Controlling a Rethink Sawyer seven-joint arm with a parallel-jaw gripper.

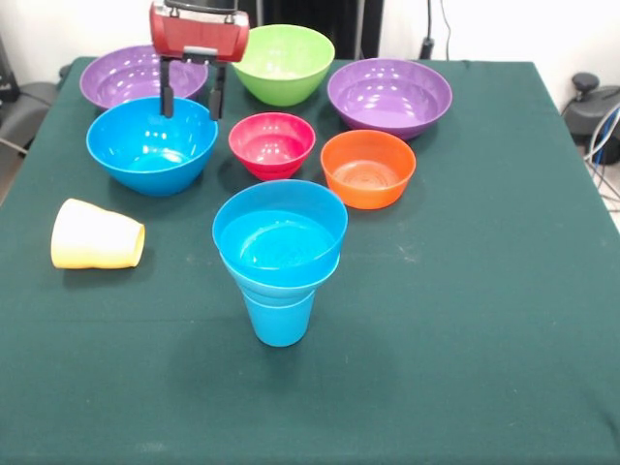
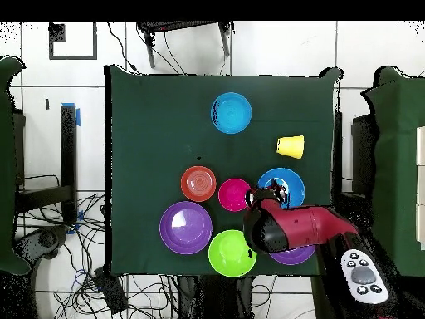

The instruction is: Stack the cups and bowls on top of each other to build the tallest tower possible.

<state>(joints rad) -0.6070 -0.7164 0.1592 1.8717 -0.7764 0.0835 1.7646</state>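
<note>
The tower (image 1: 280, 242) stands at the table's middle front: a sky-blue cup (image 1: 279, 318) with two blue bowls nested in its mouth; it also shows in the overhead view (image 2: 231, 112). The pale yellow cup (image 1: 97, 234) lies on its side to the left. My gripper (image 1: 192, 97) is open and empty, its fingers hanging over the far rim of a loose blue bowl (image 1: 145, 155). In the overhead view the gripper (image 2: 264, 199) overlaps that bowl (image 2: 286, 183). Pink-red (image 1: 271, 143) and orange (image 1: 368, 168) bowls sit beside it.
Along the far side stand a purple bowl (image 1: 131, 77), a lime green bowl (image 1: 284, 63) and a second purple bowl (image 1: 389, 95). A dark green cloth (image 1: 484, 291) covers the table. A white panel with buttons is part of the robot's arm.
</note>
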